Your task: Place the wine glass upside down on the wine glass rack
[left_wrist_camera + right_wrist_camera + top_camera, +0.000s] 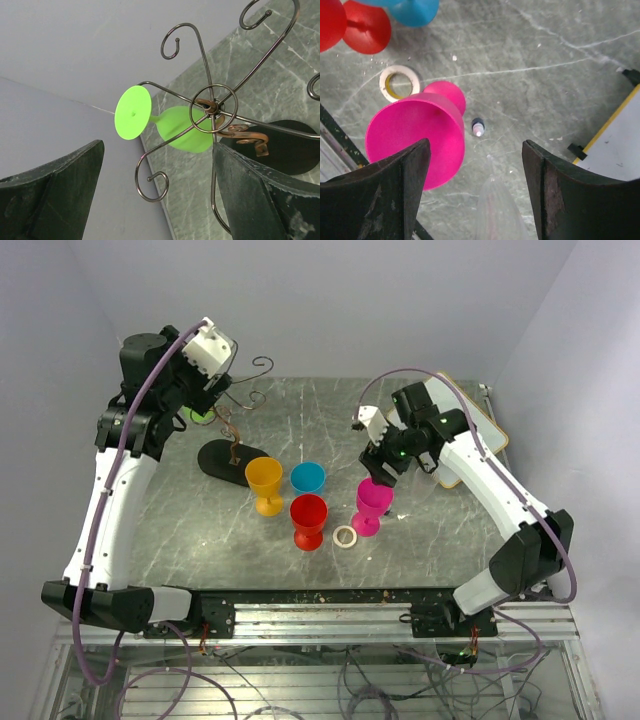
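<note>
The wine glass rack (235,436) stands at the back left, its curled wire arms spreading from a hub (212,107) above a black base (292,147). A green wine glass (187,131) hangs on one arm, its foot (132,111) caught by the wires. My left gripper (157,200) is open just behind it and holds nothing; the top view shows it raised by the rack (215,355). A pink wine glass (415,135) stands upright on the table (372,502). My right gripper (475,195) hovers open over it, the left finger (377,200) above the rim.
Orange (265,480), blue (307,477) and red (308,518) wine glasses stand mid-table. A tape ring (345,536) lies beside the pink glass, and a small dark cap (478,126) lies by its foot. A yellow-edged white board (480,435) sits at the right.
</note>
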Motion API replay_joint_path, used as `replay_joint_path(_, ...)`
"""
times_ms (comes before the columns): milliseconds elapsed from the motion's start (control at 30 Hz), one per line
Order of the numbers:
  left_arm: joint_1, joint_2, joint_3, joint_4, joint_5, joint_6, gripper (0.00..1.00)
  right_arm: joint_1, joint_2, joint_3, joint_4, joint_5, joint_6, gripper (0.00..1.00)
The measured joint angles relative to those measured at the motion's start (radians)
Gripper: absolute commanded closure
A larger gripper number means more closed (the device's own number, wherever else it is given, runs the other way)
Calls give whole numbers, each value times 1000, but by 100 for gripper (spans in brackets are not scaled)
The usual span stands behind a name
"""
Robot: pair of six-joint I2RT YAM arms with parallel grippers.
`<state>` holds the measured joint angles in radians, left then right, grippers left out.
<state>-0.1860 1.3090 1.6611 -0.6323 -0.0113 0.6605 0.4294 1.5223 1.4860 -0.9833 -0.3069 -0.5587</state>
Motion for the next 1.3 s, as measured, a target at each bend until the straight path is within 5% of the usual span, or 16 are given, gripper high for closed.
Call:
replay_joint_path(800, 0, -12, -44, 0, 19, -26, 0, 39, 108, -22, -63, 8, -27, 98)
replay_joint_path(1300, 2, -37, -41, -1, 140, -116, 0, 39, 134, 316, -17, 20, 2, 100)
